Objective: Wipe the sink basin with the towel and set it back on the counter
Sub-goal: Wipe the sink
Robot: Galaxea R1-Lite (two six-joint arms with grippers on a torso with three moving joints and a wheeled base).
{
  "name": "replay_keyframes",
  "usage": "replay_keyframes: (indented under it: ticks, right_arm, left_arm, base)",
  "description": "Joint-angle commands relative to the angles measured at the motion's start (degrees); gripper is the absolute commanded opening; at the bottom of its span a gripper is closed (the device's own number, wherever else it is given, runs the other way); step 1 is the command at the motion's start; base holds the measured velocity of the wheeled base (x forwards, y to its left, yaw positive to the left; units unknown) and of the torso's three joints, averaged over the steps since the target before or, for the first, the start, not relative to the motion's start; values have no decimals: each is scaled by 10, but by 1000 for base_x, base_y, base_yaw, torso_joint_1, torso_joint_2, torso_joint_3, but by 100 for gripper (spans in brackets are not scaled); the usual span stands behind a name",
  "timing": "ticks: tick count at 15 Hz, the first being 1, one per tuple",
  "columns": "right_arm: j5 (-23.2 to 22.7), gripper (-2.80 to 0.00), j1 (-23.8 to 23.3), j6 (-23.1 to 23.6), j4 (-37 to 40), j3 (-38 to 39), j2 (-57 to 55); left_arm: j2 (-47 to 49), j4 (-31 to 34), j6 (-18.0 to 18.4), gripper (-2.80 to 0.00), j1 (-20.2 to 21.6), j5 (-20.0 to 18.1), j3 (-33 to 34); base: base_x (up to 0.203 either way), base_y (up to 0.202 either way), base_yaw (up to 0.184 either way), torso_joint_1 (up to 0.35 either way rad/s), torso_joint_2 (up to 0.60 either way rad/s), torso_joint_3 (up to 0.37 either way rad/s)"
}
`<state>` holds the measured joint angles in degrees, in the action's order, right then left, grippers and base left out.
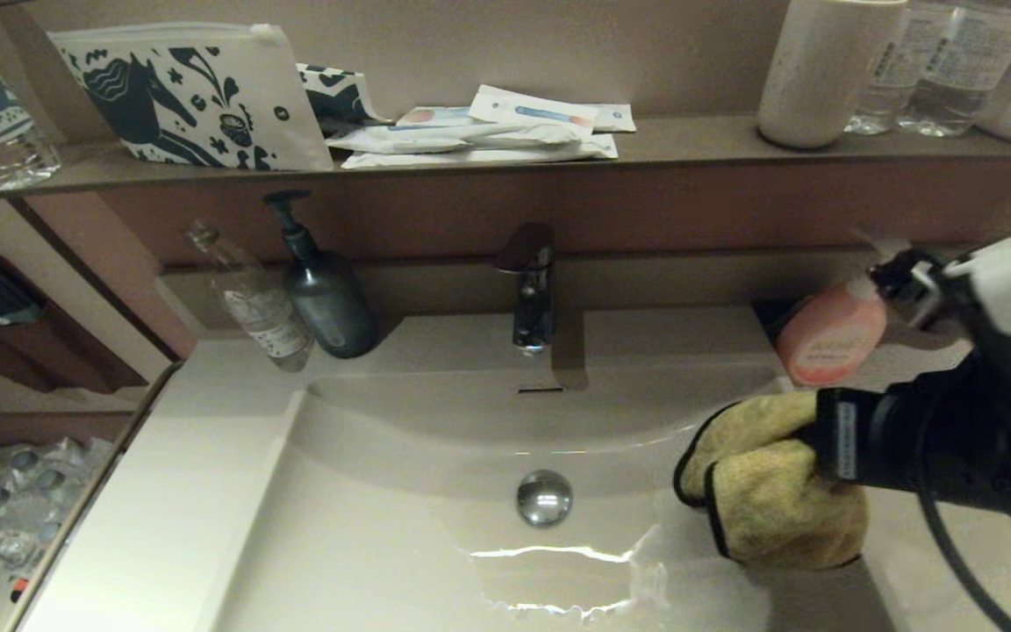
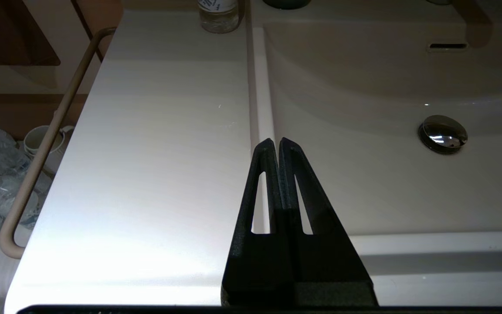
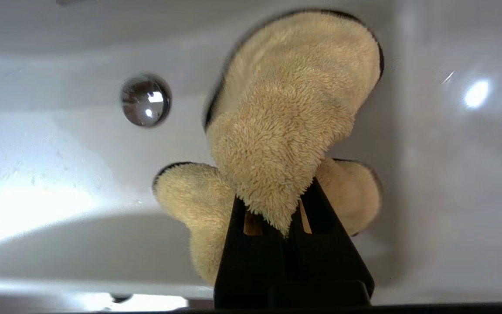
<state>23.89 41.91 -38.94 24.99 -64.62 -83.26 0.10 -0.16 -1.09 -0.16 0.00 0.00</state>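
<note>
Head view: right gripper clamps towel at sink basin right side, near drain plug. Press flat, sweep across.
Left wrist view: left gripper closed, empty, over counter edge.
Right wrist view: towel bunched; keep grip firm.

Mustard-yellow towel — black edging — off-white basin

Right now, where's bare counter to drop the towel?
Widest bare patch: left counter, between the basin's left rim and the rail, under the shut left gripper. Crowded: its back corner with the clear bottle, and the pink bottle at back right.
</note>
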Motion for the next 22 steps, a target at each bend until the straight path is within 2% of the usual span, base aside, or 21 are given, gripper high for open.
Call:
replay_keyframes:
  ticks: [1, 3, 6, 8, 11, 15, 19, 22]
  right_arm:
    - [9, -280, 20, -65, 2, -5, -92]
    - [14, -280, 30, -106, 0, -7, -146]
    - [15, -280, 47, -128, -11, -7, -231]
    - [16, -280, 55, -133, -46, -3, -291]
    - [17, -280, 65, -128, -99, -2, -362]
    - [17, -280, 65, -94, -181, -2, -410]
    - [16, -280, 65, -90, -213, -23, -453]
    - [-22, -280, 70, -91, -213, -56, -459]
  left_arm:
    - [1, 0, 0, -280, 1, 0, 0]
    - [1, 0, -1, -280, 0, 0, 0]
    - [1, 0, 0, -280, 0, 0, 0]
    - [1, 0, 0, -280, 0, 0, 0]
    - [1, 0, -1, -280, 0, 0, 0]
    - [1, 0, -1, -280, 1, 0, 0]
    - [1, 0, 0, -280, 0, 0, 0]
    - [1, 0, 0, -280, 0, 0, 0]
  base:
    - [0, 0, 0, 0, 0, 0]
    - [0, 0, 0, 0, 0, 0]
    - [0, 0, 0, 0, 0, 0]
    - [0, 0, 0, 0, 0, 0]
    - [0, 0, 0, 0, 0, 0]
    - [0, 0, 0, 0, 0, 0]
    - [0, 0, 0, 0, 0, 0]
    - [0, 0, 0, 0, 0, 0]
